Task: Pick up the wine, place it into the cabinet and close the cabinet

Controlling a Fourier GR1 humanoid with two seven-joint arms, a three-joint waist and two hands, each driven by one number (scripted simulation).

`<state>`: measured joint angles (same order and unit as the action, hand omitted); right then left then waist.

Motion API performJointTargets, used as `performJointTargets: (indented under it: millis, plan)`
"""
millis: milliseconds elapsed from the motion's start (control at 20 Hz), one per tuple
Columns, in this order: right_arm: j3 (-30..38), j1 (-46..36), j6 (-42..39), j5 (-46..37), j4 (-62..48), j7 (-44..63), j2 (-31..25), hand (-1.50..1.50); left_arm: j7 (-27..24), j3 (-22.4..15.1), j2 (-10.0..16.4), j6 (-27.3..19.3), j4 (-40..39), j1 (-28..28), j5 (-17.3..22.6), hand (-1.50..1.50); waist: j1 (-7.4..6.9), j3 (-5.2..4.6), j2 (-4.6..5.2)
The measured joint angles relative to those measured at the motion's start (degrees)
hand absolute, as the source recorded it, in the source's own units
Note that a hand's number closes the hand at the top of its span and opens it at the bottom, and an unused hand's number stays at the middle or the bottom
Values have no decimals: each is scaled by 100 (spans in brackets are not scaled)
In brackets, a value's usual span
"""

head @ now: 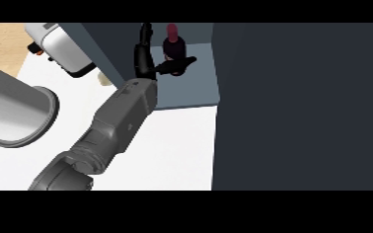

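One slim wine bottle [172,43], black left hand [148,64]

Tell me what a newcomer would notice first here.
A grey forearm stretches from the lower left up to a black hand at the open cabinet. Beside it, a dark wine bottle with a red top stands inside the cabinet. A large dark panel, likely the cabinet's door, fills the right side.

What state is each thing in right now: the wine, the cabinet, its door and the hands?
Wine: upright, inside the cabinet.
Cabinet: open.
Door: swung out at the right, not shut.
Left hand: open, fingers straight, beside the wine, thumb towards it.
Right hand: not in view.
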<state>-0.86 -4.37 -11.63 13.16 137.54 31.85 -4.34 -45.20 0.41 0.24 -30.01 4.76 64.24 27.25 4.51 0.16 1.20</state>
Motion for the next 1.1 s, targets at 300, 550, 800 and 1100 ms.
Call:
performJointTargets:
  millis: [300,550,800,1100]
  plan:
    - [50,10,-52,25,-12,-31,-15,-150,-189,105,-29,30,82,-97,43,-150,0,-10,13]
    - [-78,50,-34,22,-8,-44,48,-150,-260,105,-28,166,108,-114,5,-150,-1,-13,12]
    - [-121,-32,19,9,-23,-40,71,-150,-372,91,-27,427,149,-142,-38,-150,2,-11,13]
    - [-124,-165,97,12,-24,87,57,-150,-395,15,-30,781,146,-161,-102,-150,-9,-15,5]
